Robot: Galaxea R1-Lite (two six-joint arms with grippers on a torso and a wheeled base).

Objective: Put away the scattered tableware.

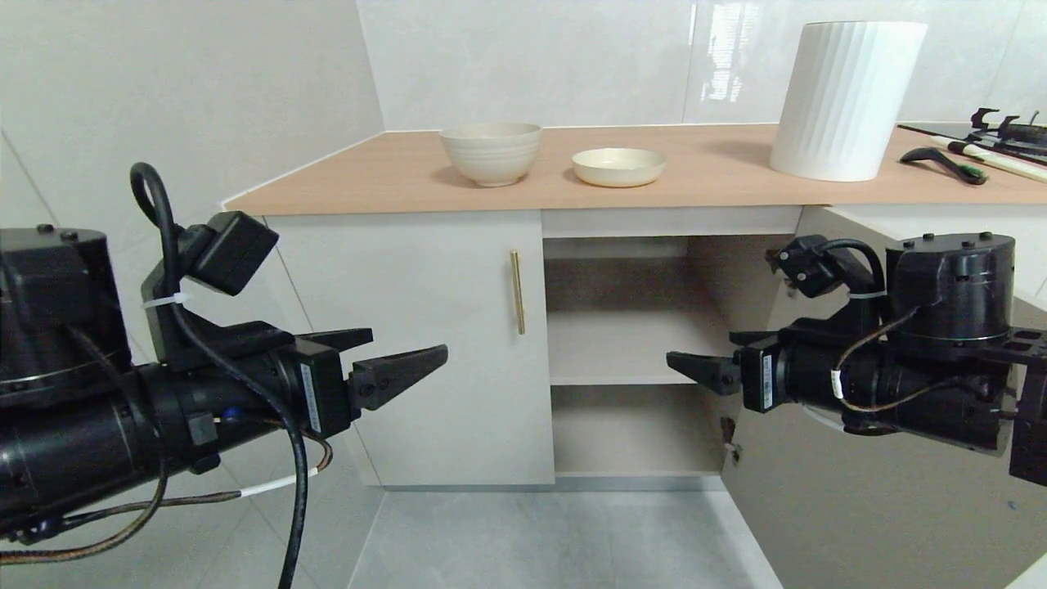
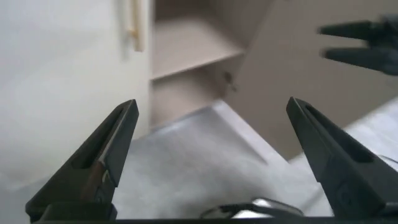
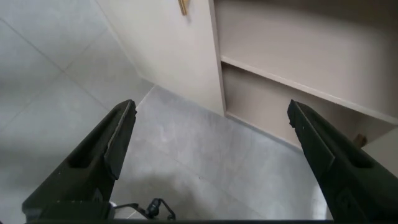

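Facing wooden counter [image 1: 720, 176] — bowl [image 1: 492, 152], dish [image 1: 618, 166] on it — open cupboard [image 1: 630, 348] below; both jaws released.

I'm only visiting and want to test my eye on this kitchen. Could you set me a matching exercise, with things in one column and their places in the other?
Things:
1 deep bowl
2 shallow dish
3 tall white container
4 gold handle

Places:
A on the shut cabinet door
B on the counter, right of both dishes
C on the counter, farthest left
D on the counter, between the other two

Pairs: 1-C; 2-D; 3-B; 4-A
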